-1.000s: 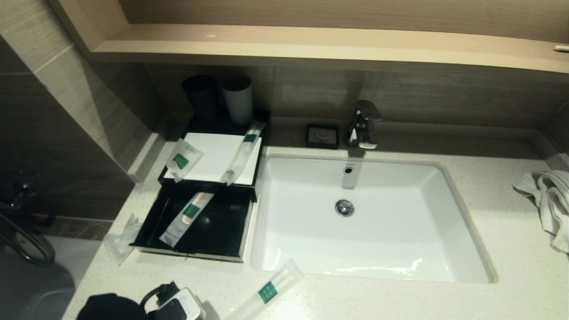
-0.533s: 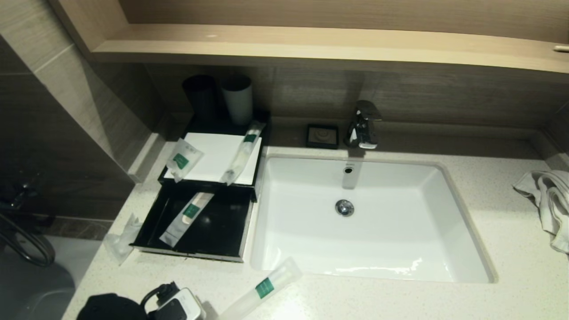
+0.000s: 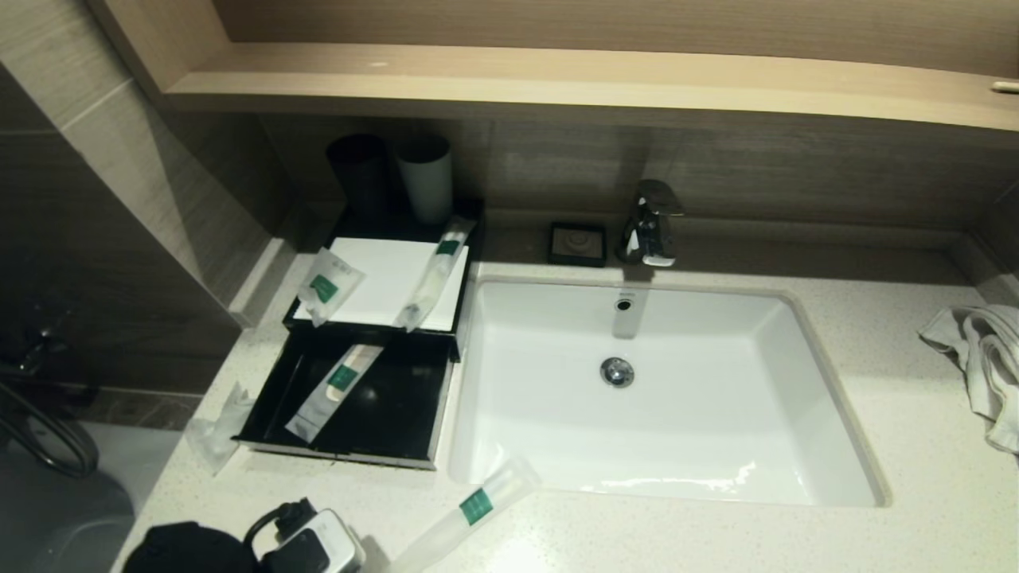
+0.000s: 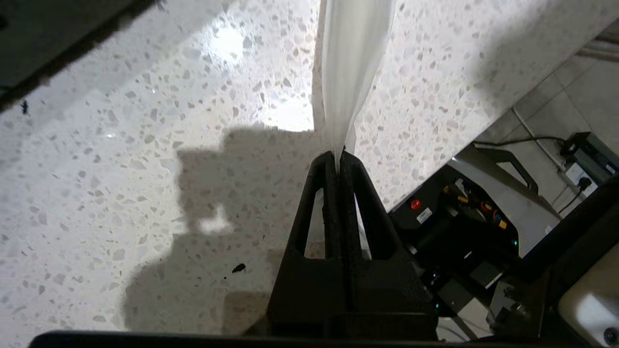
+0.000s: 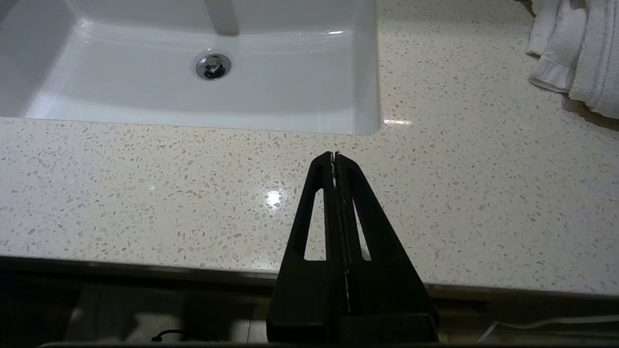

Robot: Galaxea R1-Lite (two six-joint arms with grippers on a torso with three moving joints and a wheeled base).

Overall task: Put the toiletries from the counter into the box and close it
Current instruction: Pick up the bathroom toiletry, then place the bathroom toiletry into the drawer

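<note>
My left gripper (image 4: 339, 155) is shut on the end of a long white toiletry packet (image 4: 350, 67) with a green label (image 3: 476, 506), held at the counter's front edge left of the sink. The black box (image 3: 263, 430) stands open with one packet (image 3: 334, 390) inside. Two more packets (image 3: 326, 285) (image 3: 434, 274) lie on its white lid (image 3: 382, 286). A clear packet (image 3: 219, 430) lies on the counter beside the box. My right gripper (image 5: 334, 155) is shut and empty above the counter's front edge.
The white sink (image 3: 828, 382) fills the middle, with a tap (image 3: 651, 224) and a black soap dish (image 3: 577, 243) behind it. Two cups (image 3: 398, 179) stand behind the box. A white towel (image 3: 983, 358) lies at the right.
The packet in my left gripper has shifted slightly left and away from the front edge; my left wrist has moved a little left too. The right arm has not moved.
</note>
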